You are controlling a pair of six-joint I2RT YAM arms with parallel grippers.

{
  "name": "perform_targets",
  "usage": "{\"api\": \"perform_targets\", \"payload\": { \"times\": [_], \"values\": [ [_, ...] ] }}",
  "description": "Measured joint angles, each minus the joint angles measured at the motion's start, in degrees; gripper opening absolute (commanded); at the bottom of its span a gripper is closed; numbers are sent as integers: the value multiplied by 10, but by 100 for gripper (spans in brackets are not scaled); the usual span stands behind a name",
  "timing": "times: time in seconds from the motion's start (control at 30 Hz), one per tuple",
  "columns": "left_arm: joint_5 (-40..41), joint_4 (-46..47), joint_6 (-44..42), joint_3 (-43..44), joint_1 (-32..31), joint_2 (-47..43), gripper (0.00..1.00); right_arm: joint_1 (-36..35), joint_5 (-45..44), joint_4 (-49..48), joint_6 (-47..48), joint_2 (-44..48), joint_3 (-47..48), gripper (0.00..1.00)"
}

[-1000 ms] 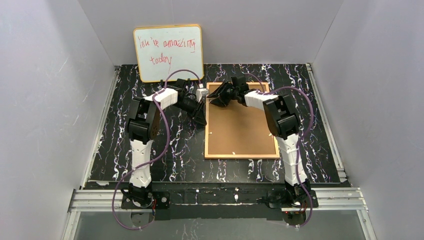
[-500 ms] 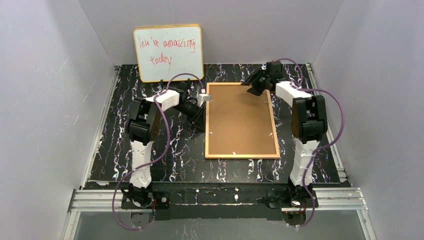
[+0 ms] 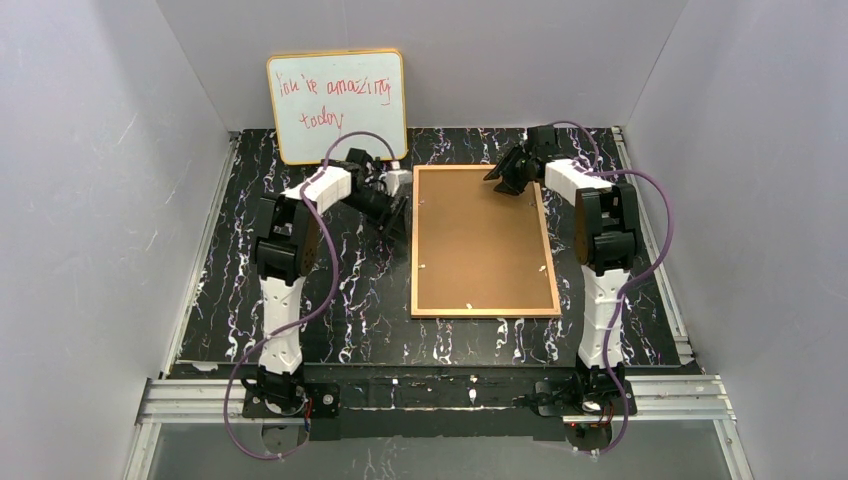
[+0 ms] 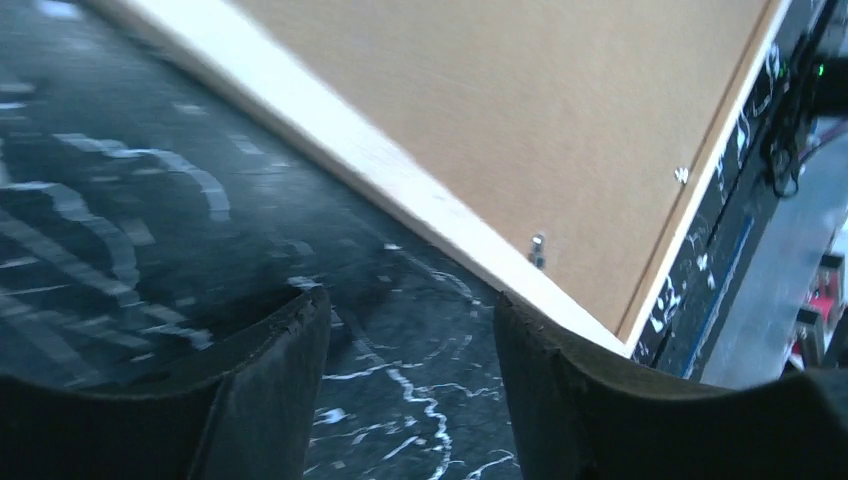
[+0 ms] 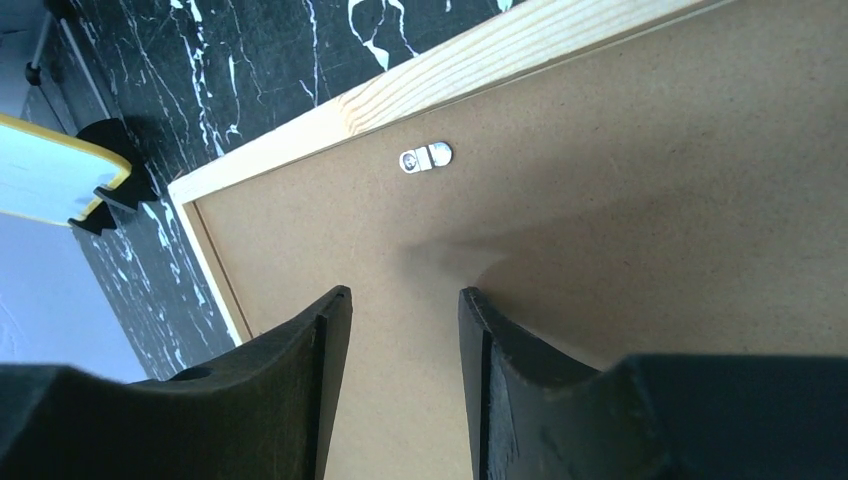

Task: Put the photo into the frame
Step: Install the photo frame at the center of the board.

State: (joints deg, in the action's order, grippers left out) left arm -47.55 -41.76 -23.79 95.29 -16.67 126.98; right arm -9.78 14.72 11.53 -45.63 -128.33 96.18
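Note:
The frame (image 3: 485,240) lies face down on the black marbled table, its brown fibreboard back up. The photo is out of view. My left gripper (image 3: 397,212) hangs just left of the frame's far left corner, open and empty over bare table. In the left wrist view the left gripper (image 4: 410,300) has the frame's pale wood edge (image 4: 400,180) running beside it. My right gripper (image 3: 500,180) hovers over the back board near the frame's far edge. In the right wrist view the right gripper (image 5: 405,292) is open with nothing between its fingers, just below a small metal tab (image 5: 425,157).
A yellow-rimmed whiteboard (image 3: 337,105) with red handwriting leans against the back wall, left of centre. Grey walls close in the table on three sides. A metal rail (image 3: 440,390) runs along the near edge. Another small clip (image 4: 537,248) sits on the frame's left side.
The right gripper swung from the frame's far left part to its far right part. The left gripper opened and drew back a little from the frame's left edge.

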Motion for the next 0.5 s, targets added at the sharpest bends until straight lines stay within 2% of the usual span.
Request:
{"api": "perform_targets", "payload": {
  "times": [0.2,0.5],
  "values": [
    [-17,29,59,42,36,31,58,0,0,3,0,-1,9,49],
    [-31,71,122,75,16,67,47,1,-1,3,-3,-7,9,49]
  ]
}}
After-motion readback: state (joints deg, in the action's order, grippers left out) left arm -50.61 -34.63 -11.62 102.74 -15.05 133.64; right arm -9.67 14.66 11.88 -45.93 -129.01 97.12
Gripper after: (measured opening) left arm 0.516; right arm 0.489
